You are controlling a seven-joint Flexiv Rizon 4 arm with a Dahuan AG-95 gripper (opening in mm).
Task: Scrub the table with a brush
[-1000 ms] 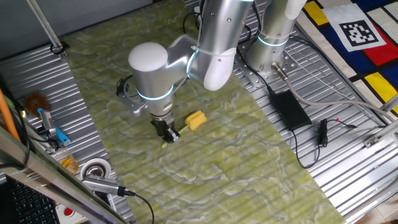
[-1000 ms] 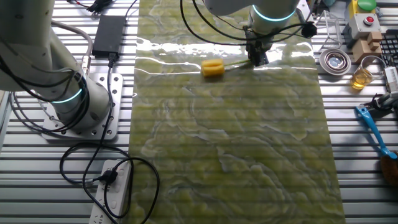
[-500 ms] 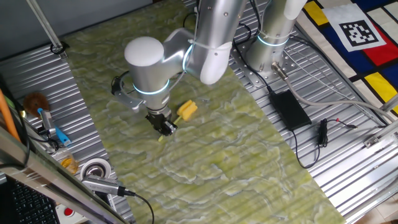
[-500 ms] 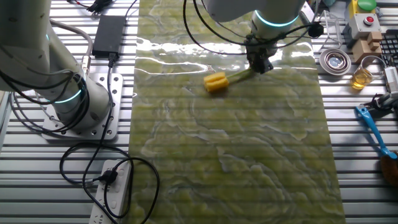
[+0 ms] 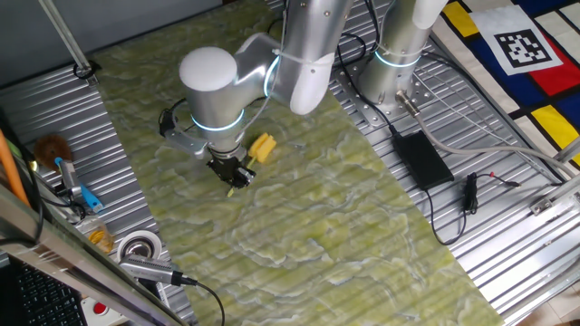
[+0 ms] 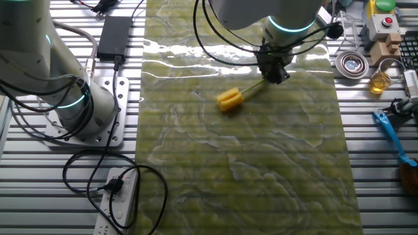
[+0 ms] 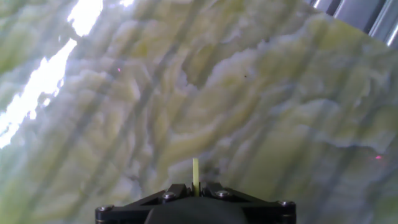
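Observation:
The brush has a chunky yellow head [image 5: 262, 148] and a thin yellow-green stick handle. In the other fixed view its head [image 6: 229, 99] rests on the green-yellow marbled table [image 6: 274, 170] and the handle slants up to the right. My gripper [image 5: 233, 174] is shut on the end of the handle; it also shows in the other fixed view [image 6: 272, 74]. In the hand view the stick [image 7: 195, 173] pokes out between the closed fingers of the gripper [image 7: 195, 186], with the table [image 7: 261, 112] below. The head is out of the hand view.
Ribbed grey metal panels flank the table. A second arm's base [image 6: 78, 108] stands at the left, with a black power brick [image 6: 113, 32] and a power strip [image 6: 121, 196]. A blue-handled tool [image 6: 392, 134], tape rolls [image 6: 353, 63] and a jar [image 6: 380, 79] lie at the right.
My gripper has dragged the brush across the table: towards the left in one fixed view, downward in the other. The handle has swung from level to slanting. The grip stays shut.

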